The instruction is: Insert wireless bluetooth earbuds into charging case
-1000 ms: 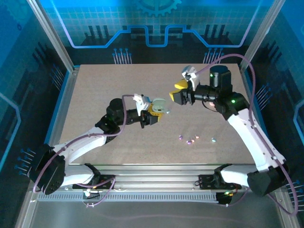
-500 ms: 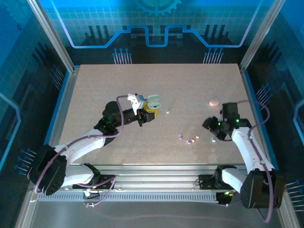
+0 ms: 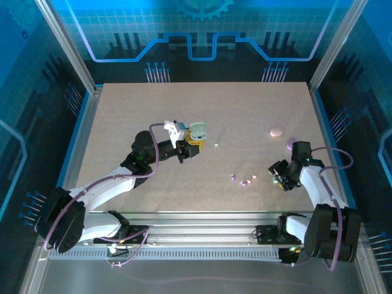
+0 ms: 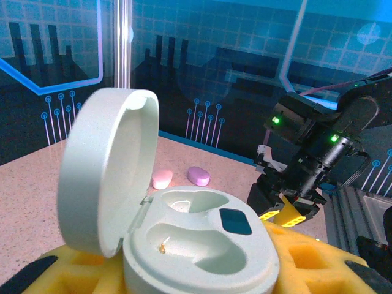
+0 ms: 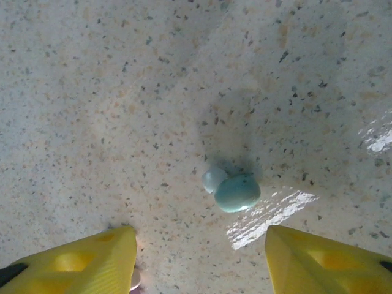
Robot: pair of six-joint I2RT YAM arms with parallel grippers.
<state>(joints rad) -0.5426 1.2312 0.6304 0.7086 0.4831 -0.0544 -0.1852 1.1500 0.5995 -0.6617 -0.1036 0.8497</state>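
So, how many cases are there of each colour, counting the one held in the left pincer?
white case: 1
pink case: 1
lilac case: 1
total: 3

A white charging case (image 4: 202,245) is held between the yellow fingers (image 4: 318,263) of the left gripper (image 4: 190,272). Its lid (image 4: 107,177) is flipped up on the left side. Two hollow beds are seen inside, and a small dark square (image 4: 236,222) is set by them. A tiny orange speck is seen in the nearer bed. Farther back on the speckled table (image 4: 37,190), a closed pink case (image 4: 162,179) and a closed lilac case (image 4: 198,176) are laid just beside each other. On the right, the right gripper (image 4: 285,214) is pointed down at the table, and two green lights are lit on its arm (image 4: 318,147). A blue wall (image 4: 214,73) is seen behind.
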